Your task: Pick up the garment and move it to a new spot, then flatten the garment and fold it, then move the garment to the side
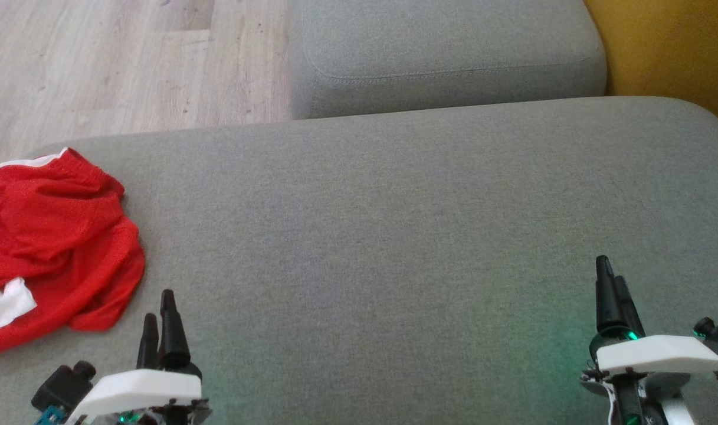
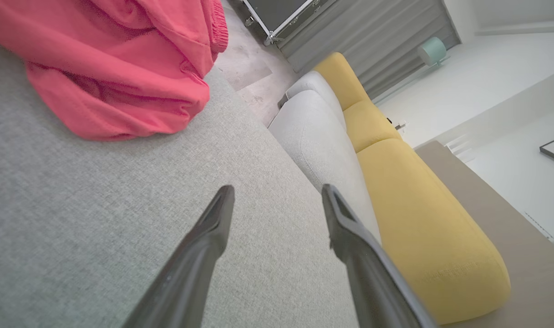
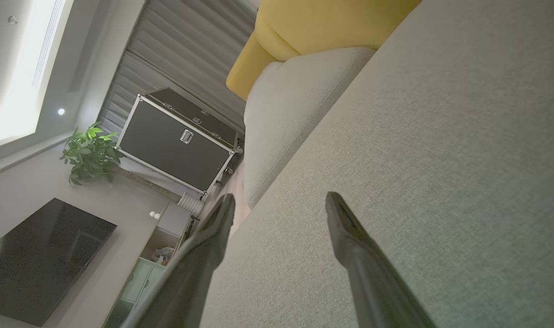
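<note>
**Ready over the sofa.** The robot's left gripper [image 1: 159,311] hovers low over the grey seat cushion [image 1: 394,236] with its two dark fingers spread apart and nothing between them. It sits just beside the near edge of the red garment [image 1: 52,236]. The right gripper [image 1: 611,274], its fingers likewise parted and empty, hangs on the opposite side of the cushion, well apart from the cloth. The posture reads as a ready stance: both sets of jaws stand wide so either can close on fabric. The left, being nearer, looks the likelier to make the first pick.

The garment lies crumpled in a heap at the cushion's left end, near the edge above the wooden floor [image 1: 99,59]. It is folded over itself, with a white patch [image 1: 7,304] at its near side and a white-edged elastic band at the far side. Bunched like this, it would probably have to be lifted toward the bare middle of the cushion, where there is room to flatten and fold it. No step of the task appears done.

The count: one garment, two grippers and four fingers, none touching cloth. The head view takes in two grey cushions, the second grey cushion [image 1: 447,53] lying beyond the first, and a yellow cushion [image 1: 665,47] in the far right corner.
</note>
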Controlling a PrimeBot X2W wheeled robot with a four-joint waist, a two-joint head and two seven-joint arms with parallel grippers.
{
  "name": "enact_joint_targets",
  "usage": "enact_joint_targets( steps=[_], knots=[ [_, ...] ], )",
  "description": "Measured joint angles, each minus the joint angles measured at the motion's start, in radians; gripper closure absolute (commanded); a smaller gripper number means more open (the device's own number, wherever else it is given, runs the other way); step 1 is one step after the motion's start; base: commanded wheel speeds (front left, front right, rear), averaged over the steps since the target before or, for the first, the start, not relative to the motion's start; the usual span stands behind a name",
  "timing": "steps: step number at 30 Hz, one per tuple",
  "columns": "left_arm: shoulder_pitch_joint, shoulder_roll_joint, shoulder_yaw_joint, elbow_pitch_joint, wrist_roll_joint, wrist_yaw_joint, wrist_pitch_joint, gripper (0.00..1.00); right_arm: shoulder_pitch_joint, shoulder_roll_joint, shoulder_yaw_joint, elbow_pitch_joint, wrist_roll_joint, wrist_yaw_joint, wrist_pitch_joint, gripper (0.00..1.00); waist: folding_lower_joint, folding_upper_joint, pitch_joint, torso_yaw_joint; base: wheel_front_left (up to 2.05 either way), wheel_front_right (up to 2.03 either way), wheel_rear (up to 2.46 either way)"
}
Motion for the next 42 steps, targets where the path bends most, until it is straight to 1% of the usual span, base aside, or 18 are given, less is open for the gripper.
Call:
enact_joint_targets(
  steps=[9,10,20,31,38,42],
  knots=[
    [0.0,0.0,-0.016,-0.015,0.09,0.017,-0.022,0.0,0.001,0.0,0.002,-0.004,-0.11,0.0,-0.023,0.0,0.0,0.0,-0.004,0.007,0.0,0.0,0.0],
    [0.001,0.0,-0.019,-0.02,0.114,0.018,-0.03,0.0,0.001,0.0,0.007,-0.009,-0.137,0.0,-0.027,0.0,0.0,0.0,-0.004,0.007,0.0,0.0,0.0],
    [0.001,0.001,-0.049,-0.032,0.253,0.027,-0.058,0.0,0.001,0.0,0.031,-0.02,-0.258,0.0,-0.054,0.0,0.0,0.0,-0.005,0.002,0.0,0.0,0.0],
    [0.002,0.002,-0.081,-0.037,0.403,0.043,-0.091,0.0,0.001,0.0,0.009,-0.016,-0.411,0.0,-0.09,0.0,0.0,0.0,-0.011,0.006,0.0,0.0,0.0],
    [0.002,0.002,-0.101,-0.045,0.486,0.057,-0.111,0.0,0.001,0.0,0.009,-0.015,-0.51,0.0,-0.107,0.0,0.0,0.0,-0.012,0.006,0.0,0.0,0.0],
    [0.004,0.002,-0.107,-0.06,0.531,0.057,-0.119,0.0,0.001,0.0,0.018,-0.013,-0.562,0.0,-0.116,0.0,0.0,0.0,-0.022,0.004,0.0,0.0,0.0]
  ],
)
